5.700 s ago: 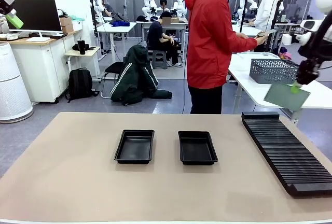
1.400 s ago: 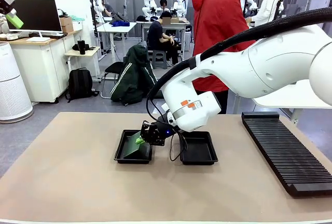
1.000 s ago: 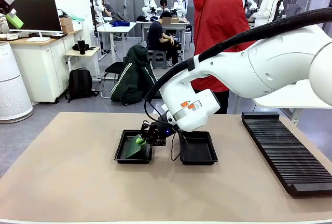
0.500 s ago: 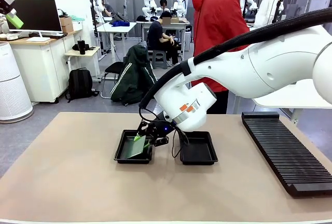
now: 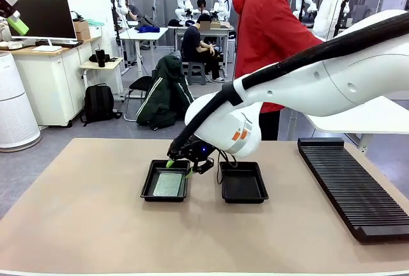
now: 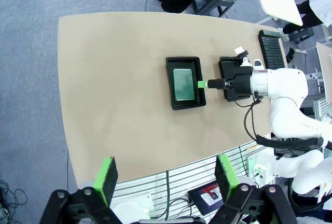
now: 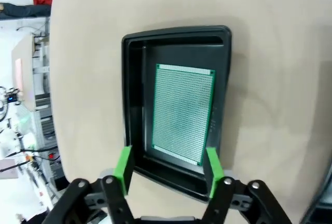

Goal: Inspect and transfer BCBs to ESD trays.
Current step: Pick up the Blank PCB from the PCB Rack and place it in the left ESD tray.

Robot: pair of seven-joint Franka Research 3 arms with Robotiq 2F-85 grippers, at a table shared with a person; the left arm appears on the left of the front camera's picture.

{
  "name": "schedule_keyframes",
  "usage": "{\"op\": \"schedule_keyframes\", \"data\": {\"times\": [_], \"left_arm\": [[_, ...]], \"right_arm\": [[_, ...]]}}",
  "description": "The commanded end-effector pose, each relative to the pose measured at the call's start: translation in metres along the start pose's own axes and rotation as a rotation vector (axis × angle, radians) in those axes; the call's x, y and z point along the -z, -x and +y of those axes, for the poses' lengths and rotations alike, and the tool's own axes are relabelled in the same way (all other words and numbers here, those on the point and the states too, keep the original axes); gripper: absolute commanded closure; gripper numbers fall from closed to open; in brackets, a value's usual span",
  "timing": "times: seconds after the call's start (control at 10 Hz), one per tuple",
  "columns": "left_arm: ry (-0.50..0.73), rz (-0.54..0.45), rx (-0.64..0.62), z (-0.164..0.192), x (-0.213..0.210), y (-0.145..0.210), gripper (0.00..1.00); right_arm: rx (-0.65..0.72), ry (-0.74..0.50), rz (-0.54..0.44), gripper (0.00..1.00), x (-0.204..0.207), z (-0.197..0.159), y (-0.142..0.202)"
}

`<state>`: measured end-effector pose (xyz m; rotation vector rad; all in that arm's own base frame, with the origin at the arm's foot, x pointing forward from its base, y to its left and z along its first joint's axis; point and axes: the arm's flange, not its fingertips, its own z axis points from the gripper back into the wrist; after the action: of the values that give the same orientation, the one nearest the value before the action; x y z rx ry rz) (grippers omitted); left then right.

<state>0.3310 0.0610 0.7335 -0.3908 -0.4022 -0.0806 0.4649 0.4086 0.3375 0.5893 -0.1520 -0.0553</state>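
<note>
One BCB lies flat on the floor of the left ESD tray; the right ESD tray beside it holds nothing. My right gripper hovers over the left tray's right rim, open and off the board. From the right wrist, the BCB sits free in its tray, beyond my right gripper. High over the table, my left gripper is open with nothing in it, looking down on the BCB, both trays and the right gripper.
A long black ribbed rack lies along the table's right side. A person in a red jacket stands behind the far edge. My right arm spans the table from the right. Bare tabletop stretches left and front.
My right gripper opened and let go of the BCB, which went from tilted between the fingers to flat in the left tray. The gripper has come down. The left arm stayed still.
</note>
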Motion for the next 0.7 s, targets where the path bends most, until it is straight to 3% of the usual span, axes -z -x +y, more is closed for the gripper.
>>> {"op": "schedule_keyframes", "data": {"times": [0.0,0.1,0.2,0.6], "left_arm": [[-0.010,0.000,0.000,0.001,0.000,0.000,0.00],[-0.010,0.000,0.000,0.001,0.000,0.000,0.00],[-0.010,0.000,0.000,0.001,0.000,0.000,0.00],[-0.010,0.000,0.000,0.001,0.000,0.000,0.00]], "right_arm": [[0.000,0.117,-0.018,0.19,-0.013,0.018,0.000],[0.000,0.170,-0.026,0.00,-0.019,0.021,0.001],[-0.011,0.200,-0.034,0.03,-0.024,0.024,0.003],[-0.062,0.258,-0.013,0.00,-0.034,0.030,0.003]]}}
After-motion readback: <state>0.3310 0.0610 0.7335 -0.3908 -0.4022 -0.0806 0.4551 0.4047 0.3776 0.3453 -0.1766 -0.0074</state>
